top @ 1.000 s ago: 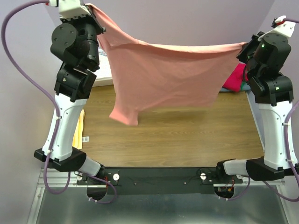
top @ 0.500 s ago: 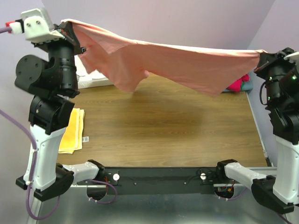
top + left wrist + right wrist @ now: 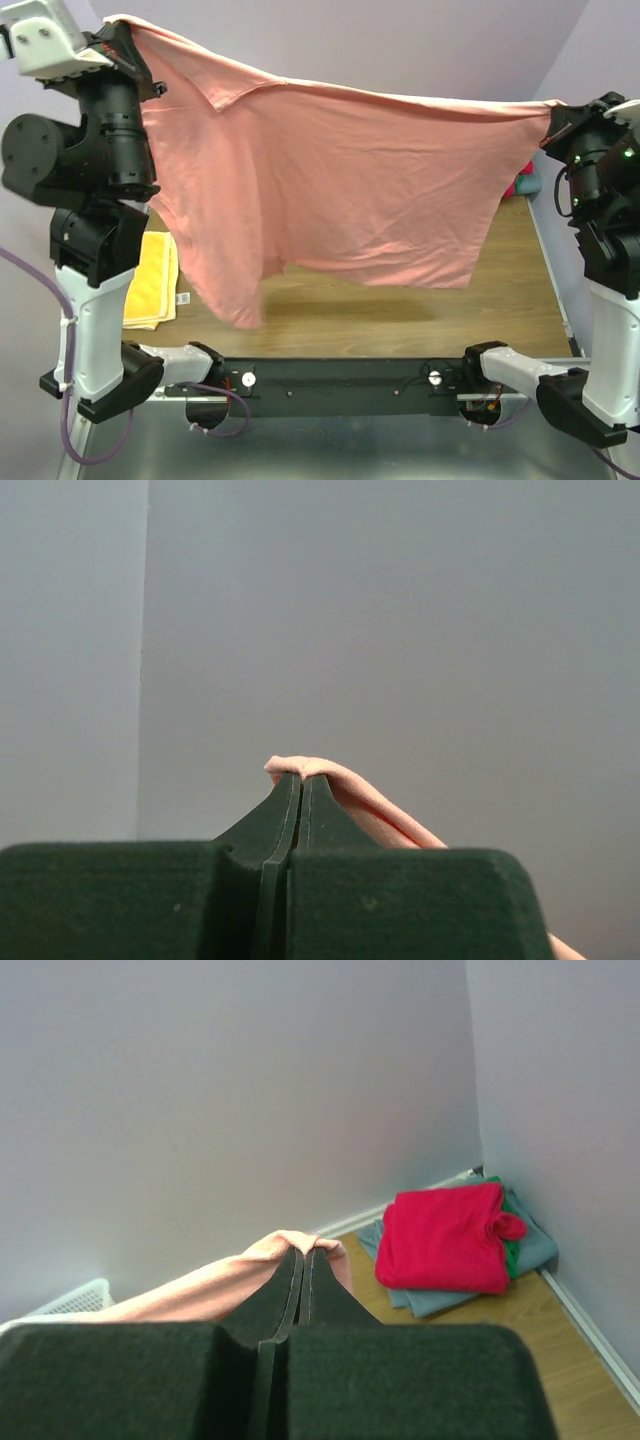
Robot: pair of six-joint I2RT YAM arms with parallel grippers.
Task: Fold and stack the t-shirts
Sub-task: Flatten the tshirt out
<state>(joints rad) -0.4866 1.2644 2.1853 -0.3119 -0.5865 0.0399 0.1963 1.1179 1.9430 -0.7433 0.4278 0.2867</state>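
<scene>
A large salmon-pink t-shirt (image 3: 350, 180) hangs stretched in the air between my two raised arms, its lower edge drooping over the wooden table (image 3: 400, 320). My left gripper (image 3: 118, 25) is shut on its top left corner; in the left wrist view the cloth (image 3: 375, 805) folds over the closed tips (image 3: 300, 777). My right gripper (image 3: 553, 108) is shut on the top right corner (image 3: 200, 1290), pinched at the tips (image 3: 305, 1252). A folded crimson-red t-shirt (image 3: 445, 1235) lies on a grey-blue one (image 3: 430, 1302) in the far right corner.
A yellow cloth (image 3: 155, 280) lies at the table's left edge beside the left arm. A white lattice basket (image 3: 70, 1300) peeks out at the back left. A green bit of cloth (image 3: 512, 1250) shows in the corner stack. Walls close in on both sides.
The left arm has swung further left and both arms have stayed high. The pink shirt has dropped from a near-flat billow into a wide hanging sheet that covers most of the table.
</scene>
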